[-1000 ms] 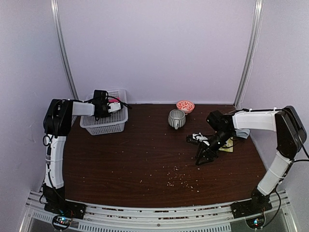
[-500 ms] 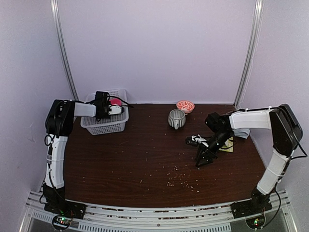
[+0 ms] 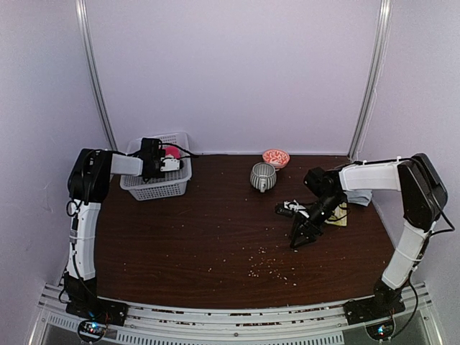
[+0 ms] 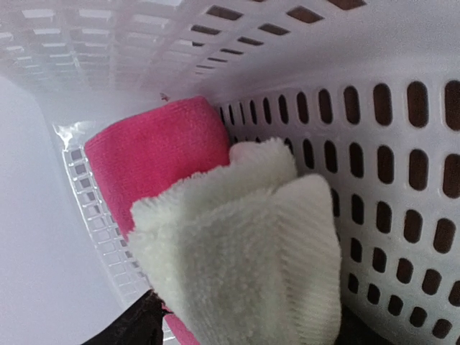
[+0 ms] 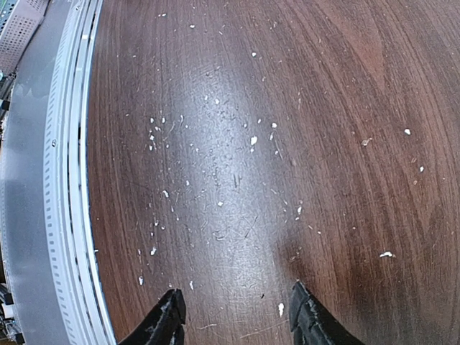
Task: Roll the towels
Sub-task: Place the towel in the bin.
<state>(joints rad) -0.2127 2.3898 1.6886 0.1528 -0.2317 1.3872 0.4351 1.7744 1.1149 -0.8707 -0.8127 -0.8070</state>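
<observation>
In the left wrist view, a rolled bright pink towel lies inside the white basket. A cream-white towel rests against it. My left gripper stands open, one finger on each side of the cream towel and the left finger clear of it. In the top view the left gripper reaches into the basket, with a bit of the pink towel showing. My right gripper points down at the bare table, open and empty. A yellow towel and a pale blue-grey one lie behind the right arm.
A striped grey cup and a small red-patterned bowl stand at the back middle of the brown table. Pale crumbs are scattered toward the front. A metal rail runs along the table's near edge.
My left gripper's jaws have opened wide inside the basket, and that arm has hardly moved. The right gripper has stayed in place over the table.
</observation>
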